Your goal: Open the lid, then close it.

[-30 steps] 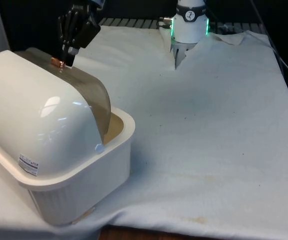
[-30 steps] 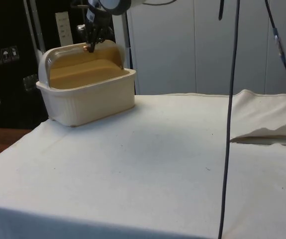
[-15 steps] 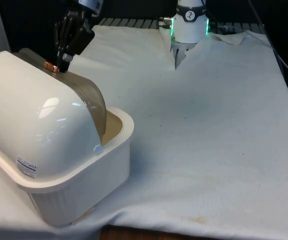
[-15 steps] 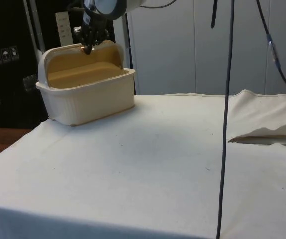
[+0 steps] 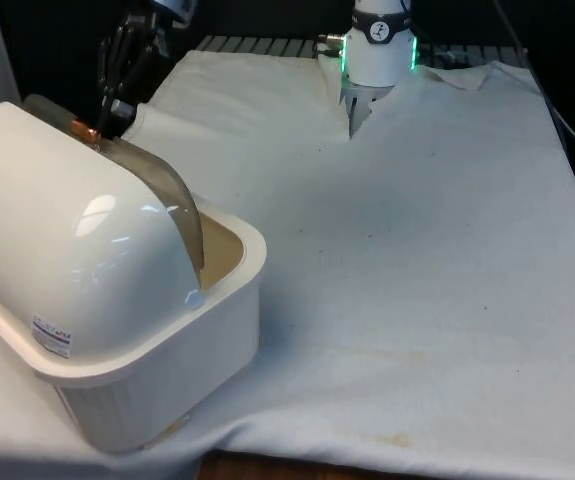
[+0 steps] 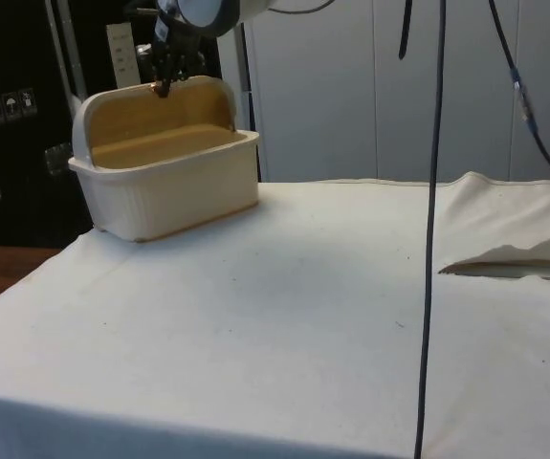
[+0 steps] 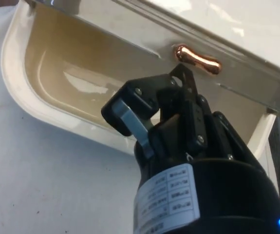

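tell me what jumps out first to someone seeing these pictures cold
The large cream plastic bread box stands at the front view's left, on the white cloth, its smoky translucent roll-top lid rolled back so the tan inside shows. At the lid's top edge the black multi-fingered robot hand sits at a small copper-coloured knob, a shiny spot against the pale plastic.

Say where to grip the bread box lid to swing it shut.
Grip the copper handle on the lid edge, coming from the open front side above the box. It is the only protruding part; the rolled-back lid is otherwise smooth and curved.
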{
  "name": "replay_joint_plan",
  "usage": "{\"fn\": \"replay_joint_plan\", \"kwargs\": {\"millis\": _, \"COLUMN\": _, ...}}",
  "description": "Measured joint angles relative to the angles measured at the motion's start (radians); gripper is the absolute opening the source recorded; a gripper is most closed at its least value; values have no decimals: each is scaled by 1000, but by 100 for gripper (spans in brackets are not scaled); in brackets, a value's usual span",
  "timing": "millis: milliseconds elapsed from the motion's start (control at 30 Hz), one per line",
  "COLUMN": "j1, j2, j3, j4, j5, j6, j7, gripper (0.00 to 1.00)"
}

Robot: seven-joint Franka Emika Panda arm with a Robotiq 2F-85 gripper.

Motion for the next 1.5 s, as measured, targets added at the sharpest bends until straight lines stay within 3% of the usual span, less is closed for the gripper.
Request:
{"fn": "replay_joint_plan", "kwargs": {"millis": 967, "j1": 4, "j2": -9, "j3": -23, "j4": 64, "j5": 0, "j6": 5, "j7": 64, "gripper": 0}}
{"fn": "replay_joint_plan", "kwargs": {"millis": 1500, "j1": -2, "j2": 53, "j3": -46, "j4": 123, "j5": 2, "j6": 8, "j7": 121, "gripper": 0}}
